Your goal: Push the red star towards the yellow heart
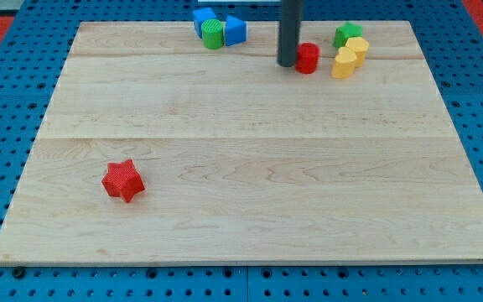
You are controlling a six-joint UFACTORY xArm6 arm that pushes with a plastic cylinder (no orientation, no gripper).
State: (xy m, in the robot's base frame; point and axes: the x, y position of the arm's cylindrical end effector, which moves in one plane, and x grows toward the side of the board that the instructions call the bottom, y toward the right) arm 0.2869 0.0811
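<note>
The red star (123, 180) lies on the wooden board (250, 151) at the view's lower left. The yellow heart (357, 48) sits at the view's top right, beside a second yellow block (345, 63) and a green block (347, 33). My tip (288, 63) rests on the board near the view's top, just left of a red cylinder (308, 58) and touching or nearly touching it. The tip is far from the red star, up and to the right of it.
A cluster at the view's top centre-left holds a blue block (203, 18), a green cylinder (214, 34) and another blue block (235, 30). The board lies on a blue perforated surface (7, 126).
</note>
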